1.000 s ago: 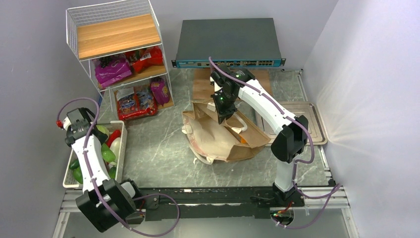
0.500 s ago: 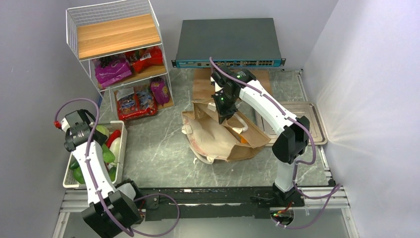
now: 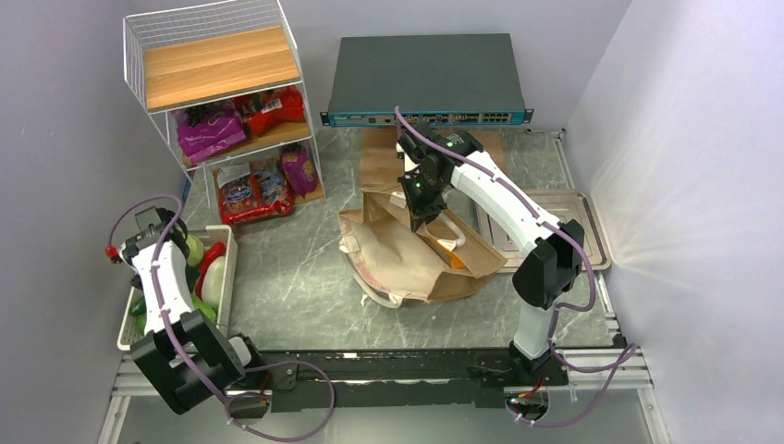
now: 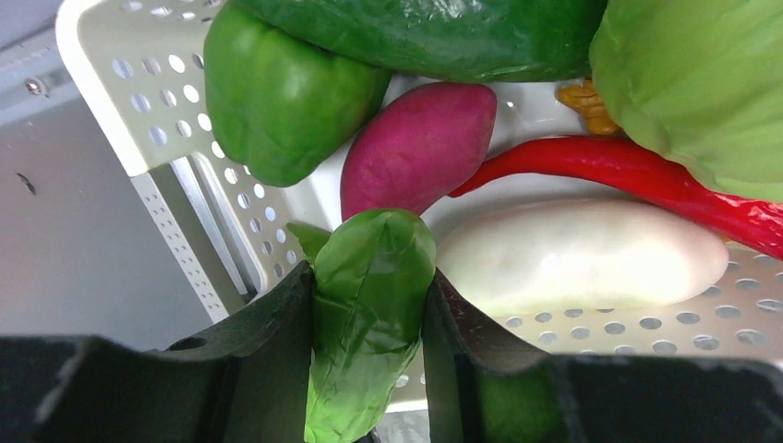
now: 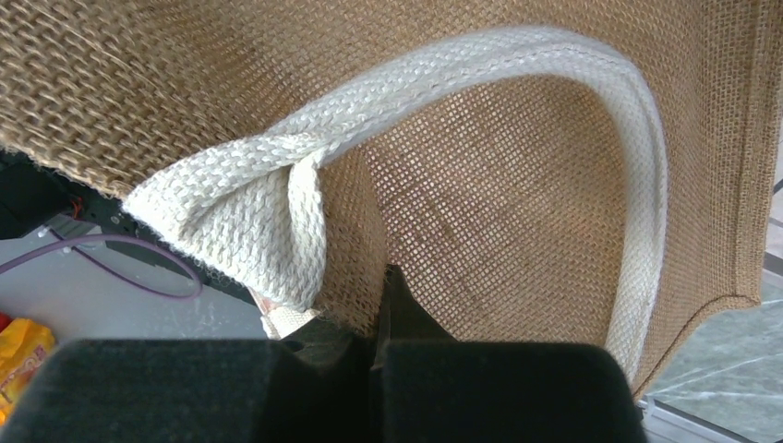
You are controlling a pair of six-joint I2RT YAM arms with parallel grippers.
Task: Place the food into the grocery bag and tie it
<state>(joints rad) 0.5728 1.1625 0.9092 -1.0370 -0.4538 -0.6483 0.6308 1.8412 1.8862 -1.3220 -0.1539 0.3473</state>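
My left gripper (image 4: 369, 300) is shut on a green leafy vegetable (image 4: 369, 277) over the white perforated basket (image 4: 166, 185); in the top view it (image 3: 153, 231) hangs over the basket's near half. A pale-green cabbage (image 4: 692, 83) lies in the basket. My right gripper (image 3: 421, 213) is shut on the woven tan wall of the grocery bag (image 3: 407, 259), holding its mouth up. In the right wrist view the fingers pinch the fabric (image 5: 443, 212) beside the cream handle (image 5: 572, 138). An orange piece (image 3: 452, 262) shows in the bag's mouth. Red snack packets (image 3: 248, 196) and a purple packet (image 3: 298, 168) sit on the rack.
The basket also holds a green pepper (image 4: 277, 101), a purple sweet potato (image 4: 415, 148), a red chili (image 4: 628, 175), a white vegetable (image 4: 582, 254) and a cucumber (image 4: 443, 32). A wire shelf rack (image 3: 213, 55) stands at the back left, a network switch (image 3: 425, 79) at the back centre and a metal tray (image 3: 573, 231) on the right.
My left arm has swung toward the near edge, its gripper staying over the basket. My right gripper has stayed in place, still holding the bag.
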